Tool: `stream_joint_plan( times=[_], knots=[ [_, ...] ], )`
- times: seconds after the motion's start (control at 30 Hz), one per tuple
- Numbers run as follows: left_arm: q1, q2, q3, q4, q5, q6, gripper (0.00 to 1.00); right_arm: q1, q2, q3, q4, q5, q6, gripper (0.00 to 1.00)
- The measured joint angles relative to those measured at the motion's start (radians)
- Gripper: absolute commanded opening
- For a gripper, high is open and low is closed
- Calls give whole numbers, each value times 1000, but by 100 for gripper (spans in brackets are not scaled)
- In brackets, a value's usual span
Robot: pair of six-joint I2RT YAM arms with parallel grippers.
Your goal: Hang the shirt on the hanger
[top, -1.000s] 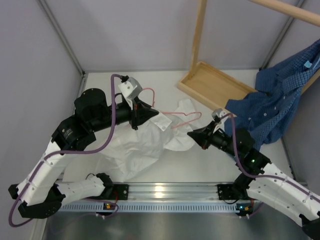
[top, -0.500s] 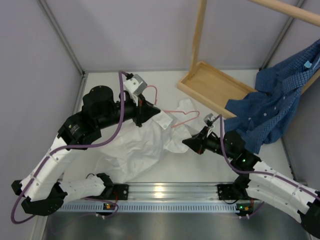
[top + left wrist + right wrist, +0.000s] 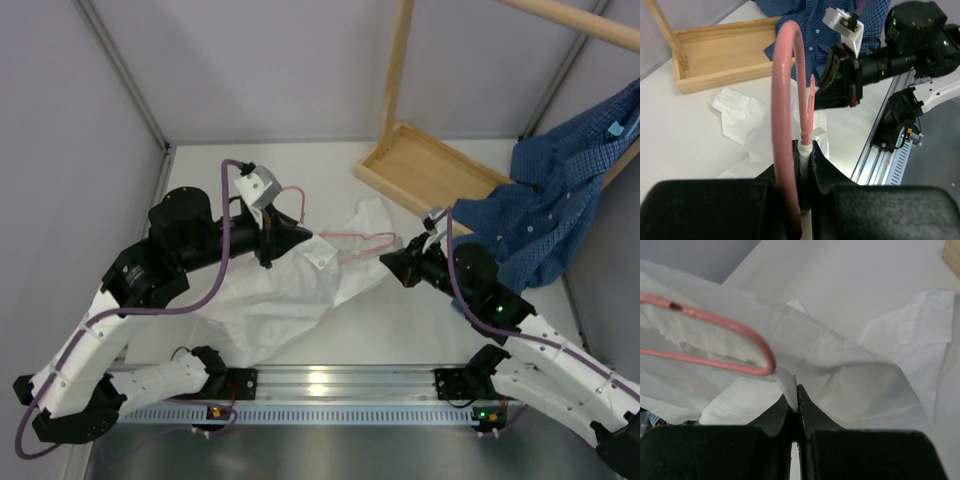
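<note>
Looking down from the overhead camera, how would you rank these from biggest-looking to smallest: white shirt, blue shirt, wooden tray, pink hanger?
1. The white shirt and the blue shirt look about alike; the blue one hangs up, maybe nearer the camera, so I won't rank them.
2. The wooden tray.
3. The pink hanger.

The shirt (image 3: 265, 300) is white, thin and creased. Most of it lies crumpled on the desk (image 3: 400, 330) between the two arms, and its upper part is lifted toward the hanger (image 3: 360, 236). The hanger is thin pink wire, held off the desk and nearly edge-on, with its hook arching up at the left. The left pincer (image 3: 305, 237) clamps its neck. Its rounded right end lies against the cloth, just above the shirt edge pinched in the right pincer (image 3: 385, 262).
</note>
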Motion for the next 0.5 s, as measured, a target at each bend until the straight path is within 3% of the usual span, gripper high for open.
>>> stream_joint_plan(
  times=[0.23, 0.5],
  knots=[
    [0, -90, -35, -6, 6, 44, 0, -62, 90, 256, -187, 25, -34, 0],
    [0, -84, -41, -63, -139, 80, 0, -74, 172, 457, -294, 8, -106, 0]
  ],
)
